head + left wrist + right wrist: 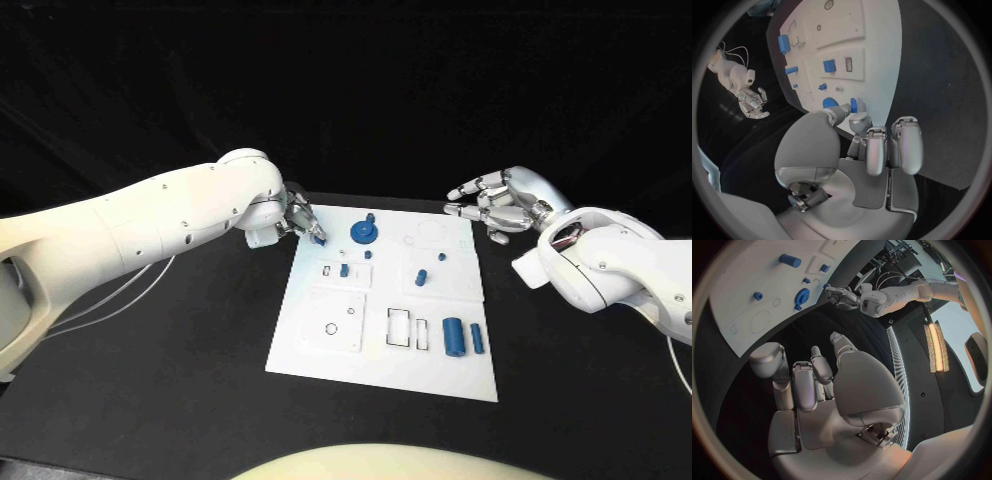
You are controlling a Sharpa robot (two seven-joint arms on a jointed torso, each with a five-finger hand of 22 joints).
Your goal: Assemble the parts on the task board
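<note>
Fingers (853, 107) of left hand (299, 222) pinch a blue part (854, 104).

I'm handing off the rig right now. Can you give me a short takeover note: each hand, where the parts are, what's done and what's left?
Left hand: at the far left corner of the task board, pinching a small blue part at its fingertips.
Right hand: off the board's far right corner, above the table, holding nothing, fingers loosely curled.
Parts: blue gear stands near the far edge; small blue pieces sit mid-board; two blue cylinders lie at the near right.
Done: cannot tell how many are seated.
Left: place the pinched part; the outlined slots look unfilled, and the cylinders lie loose.
</note>
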